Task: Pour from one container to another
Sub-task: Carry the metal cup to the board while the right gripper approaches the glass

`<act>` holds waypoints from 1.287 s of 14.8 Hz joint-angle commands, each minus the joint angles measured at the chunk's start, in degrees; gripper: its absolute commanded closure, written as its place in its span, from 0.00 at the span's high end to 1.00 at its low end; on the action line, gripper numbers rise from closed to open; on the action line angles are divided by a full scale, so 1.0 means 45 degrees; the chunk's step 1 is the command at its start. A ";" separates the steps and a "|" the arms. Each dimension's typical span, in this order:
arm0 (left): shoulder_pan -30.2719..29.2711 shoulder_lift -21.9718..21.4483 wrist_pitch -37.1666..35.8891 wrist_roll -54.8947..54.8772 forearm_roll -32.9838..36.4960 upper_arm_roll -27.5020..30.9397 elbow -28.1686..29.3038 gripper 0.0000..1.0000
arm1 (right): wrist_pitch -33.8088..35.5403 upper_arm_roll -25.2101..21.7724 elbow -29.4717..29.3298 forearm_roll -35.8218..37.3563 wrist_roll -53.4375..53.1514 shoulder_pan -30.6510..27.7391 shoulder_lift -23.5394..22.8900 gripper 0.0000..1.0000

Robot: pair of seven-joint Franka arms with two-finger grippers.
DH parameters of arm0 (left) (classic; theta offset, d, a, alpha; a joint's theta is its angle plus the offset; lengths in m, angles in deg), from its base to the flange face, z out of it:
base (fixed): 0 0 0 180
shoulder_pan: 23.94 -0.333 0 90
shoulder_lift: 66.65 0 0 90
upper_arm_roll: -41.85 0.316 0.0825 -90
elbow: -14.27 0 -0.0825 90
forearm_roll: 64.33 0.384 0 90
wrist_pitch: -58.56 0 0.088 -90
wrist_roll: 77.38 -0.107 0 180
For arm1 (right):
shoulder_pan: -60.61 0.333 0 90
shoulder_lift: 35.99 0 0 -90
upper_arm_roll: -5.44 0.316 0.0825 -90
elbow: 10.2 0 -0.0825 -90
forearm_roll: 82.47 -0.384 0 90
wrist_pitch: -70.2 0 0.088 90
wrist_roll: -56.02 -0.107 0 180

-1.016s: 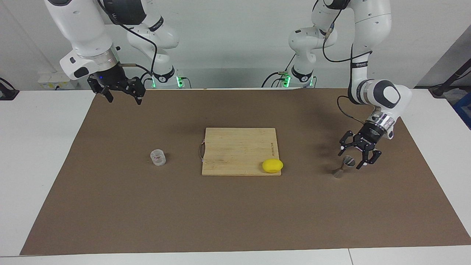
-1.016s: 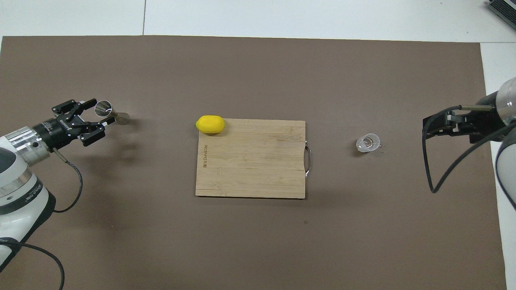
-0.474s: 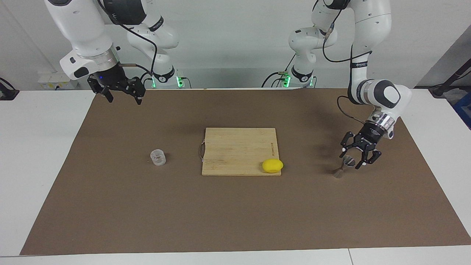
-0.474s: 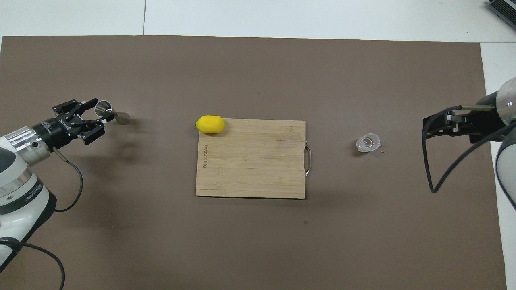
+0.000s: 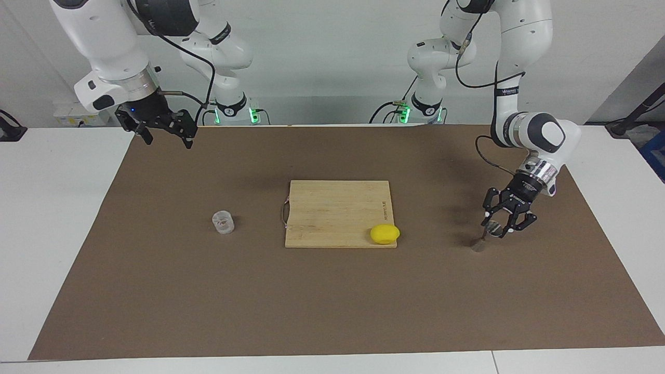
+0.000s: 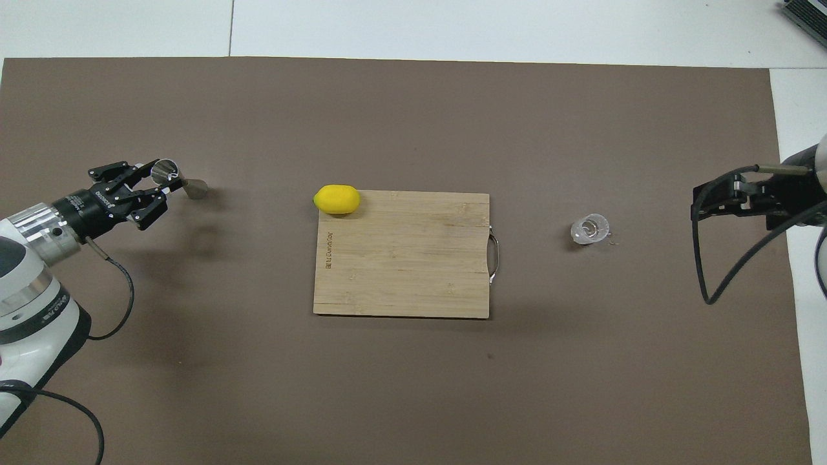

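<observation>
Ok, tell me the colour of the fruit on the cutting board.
The lemon is plain bright yellow, no pattern. It shows best in the overhead view.

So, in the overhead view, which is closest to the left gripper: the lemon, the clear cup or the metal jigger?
From the left gripper:
1. Jigger, in its grip at the left arm's end.
2. Lemon, on the cutting board's corner, mid-table.
3. Cup, toward the right arm's end.

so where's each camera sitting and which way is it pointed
Facing view: high across the table, looking at the robots; both arms show, cut off at the top, left gripper shut on the jigger, right gripper raised, waiting.
Overhead view: above the robots' end, looking steeply down; only forearms and grippers show.
Shared: jigger, clear cup, cutting board, lemon, half a turn apart.
</observation>
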 commanded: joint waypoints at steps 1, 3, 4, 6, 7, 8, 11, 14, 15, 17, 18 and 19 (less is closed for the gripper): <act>0.0197 -0.0071 -0.0251 -0.0374 -0.0104 0.0032 -0.0149 0.00 | -0.0051 0.0096 0.0231 0.0036 0.0233 -0.0072 0.0208 1.00; 0.0701 -0.0091 -0.0641 -0.0336 -0.0102 -0.0085 -0.0559 0.00 | -0.0478 0.0096 0.0251 -0.0002 0.0037 0.0025 0.0188 0.98; 0.0975 -0.0110 -0.0895 -0.0278 -0.0199 -0.0143 -0.0657 0.00 | -0.0829 0.0096 0.0328 -0.0003 -0.0312 0.0006 0.0188 0.96; 0.1503 -0.0188 -0.1306 -0.0064 -0.0239 -0.0319 -0.0736 0.00 | -0.0833 0.0096 0.0407 -0.0003 -0.1228 0.0006 0.0188 0.99; 0.1834 -0.0227 -0.1307 0.0131 -0.0258 -0.0378 -0.0756 0.00 | -0.0832 0.0096 0.0581 -0.0022 -0.2258 0.0006 0.0227 1.00; 0.2205 -0.0266 -0.1249 0.0520 -0.0258 -0.0436 -0.0833 0.00 | -0.0813 0.0115 0.0680 -0.0099 -0.3313 0.0006 0.0227 1.00; 0.3532 -0.0247 -0.1054 0.1925 -0.0666 -0.0418 -0.1359 0.00 | -0.0988 0.0116 0.0973 -0.1268 -0.6651 0.0006 0.0130 1.00; 0.4958 -0.0247 -0.0237 0.2184 -0.1798 -0.0398 -0.1634 0.00 | -0.1552 0.0096 0.1401 -0.1856 -0.9389 -0.0072 -0.0124 1.00; 0.5465 -0.0247 0.0096 0.2145 -0.2053 -0.0398 -0.1635 0.00 | -0.1864 0.0096 0.1674 -0.2071 -1.0210 -0.0111 -0.0202 1.00; 0.6578 -0.0169 0.0973 0.2048 -0.2755 -0.0398 -0.1635 0.00 | -0.2878 0.0096 0.2415 -0.2772 -1.1463 -0.0266 -0.0260 1.00; 0.7183 -0.0150 0.1577 0.2086 -0.2874 -0.0398 -0.1654 0.00 | -0.3096 0.0096 0.2593 -0.3259 -1.1777 -0.0480 -0.0570 1.00; 0.7595 -0.0111 0.2086 0.2086 -0.2991 -0.0398 -0.1693 0.00 | -0.3195 0.0077 0.2595 -0.3670 -1.2148 -0.0695 -0.0979 1.00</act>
